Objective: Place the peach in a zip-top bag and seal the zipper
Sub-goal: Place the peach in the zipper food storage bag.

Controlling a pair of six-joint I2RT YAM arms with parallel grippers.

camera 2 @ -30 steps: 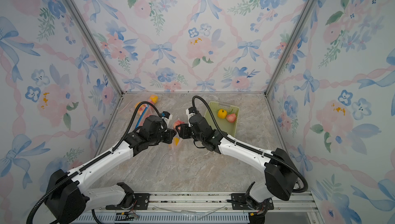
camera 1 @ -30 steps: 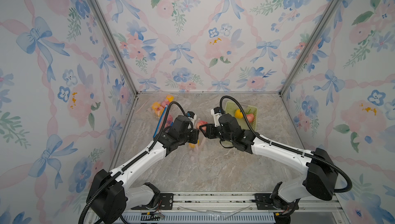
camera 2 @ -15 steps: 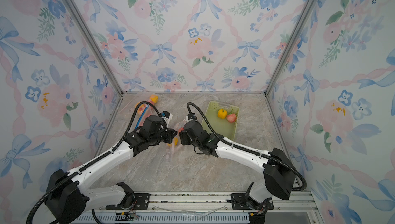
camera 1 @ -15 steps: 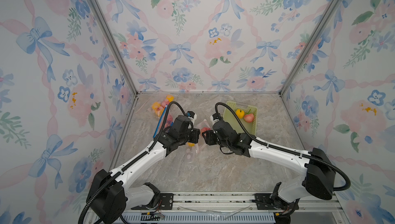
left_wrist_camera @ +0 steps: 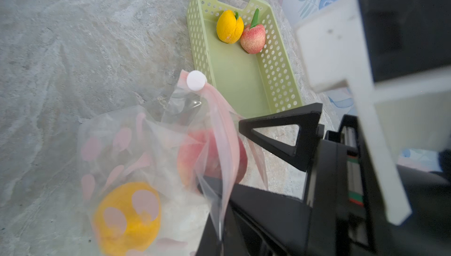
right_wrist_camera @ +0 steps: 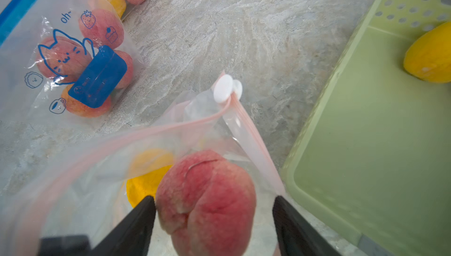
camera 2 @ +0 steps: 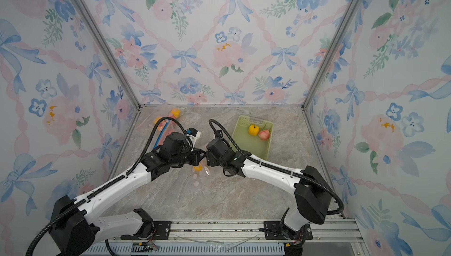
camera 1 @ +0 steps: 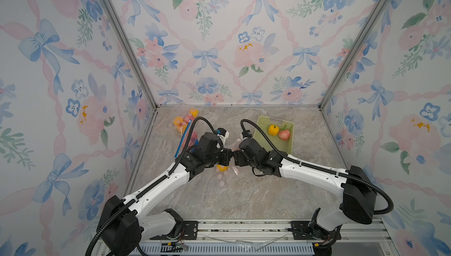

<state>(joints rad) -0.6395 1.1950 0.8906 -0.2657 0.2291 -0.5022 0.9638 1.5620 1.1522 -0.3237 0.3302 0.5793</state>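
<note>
Right pincer [right_wrist_camera: 213, 199] gapes around peach [right_wrist_camera: 207, 188] at open rim of bag [right_wrist_camera: 85, 181].

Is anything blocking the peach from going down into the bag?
Nothing visible does. The peach sits in the open mouth of the bag, between its zipper strips; a yellow fruit lies deeper inside, partly behind it.

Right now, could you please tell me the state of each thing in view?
pink zip-top bag, mouth open, rim pinched by the shut left gripper.
slider, at the zipper's end.
peach, in the bag's mouth, between the jaws of the open right gripper.
green basket, holds two fruits.
blue-zipper bag, peaches inside.
</note>
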